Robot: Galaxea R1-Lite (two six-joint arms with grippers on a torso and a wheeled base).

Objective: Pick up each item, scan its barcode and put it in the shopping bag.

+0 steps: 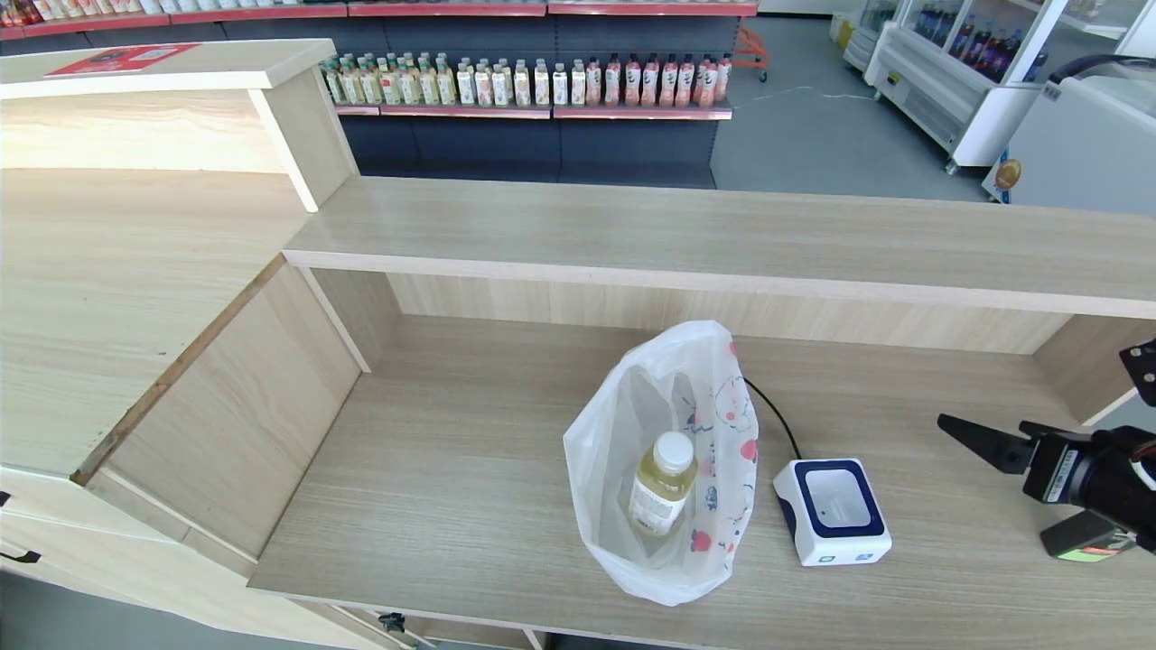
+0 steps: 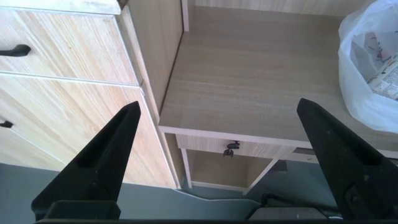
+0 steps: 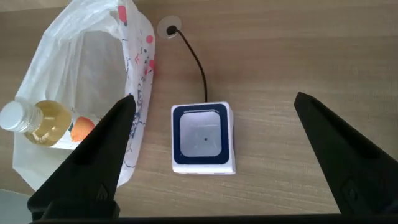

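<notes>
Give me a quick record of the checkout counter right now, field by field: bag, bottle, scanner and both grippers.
shopping bag: standing open on the counter
bottle: inside the bag, white cap up, yellowish drink
scanner: on the counter right of the bag, window up, cabled
left gripper: jaws open, empty, facing the counter's front left corner
right gripper: jaws open, empty, right of the scanner

Light-wood checkout counter [image 1: 686,226]: raised ledge over a lower desktop [image 1: 433,469]. Behind the counter: grey floor [image 1: 813,135], dark store shelf [image 1: 542,144] holding 2 rows of drink bottles [image 1: 533,83]. Beyond the counter's right end: glass-door cooler [image 1: 957,63], white chest freezer [image 1: 1084,153]. At the counter's left end: drawer fronts [image 2: 62,62], black handles [image 2: 13,50].
</notes>
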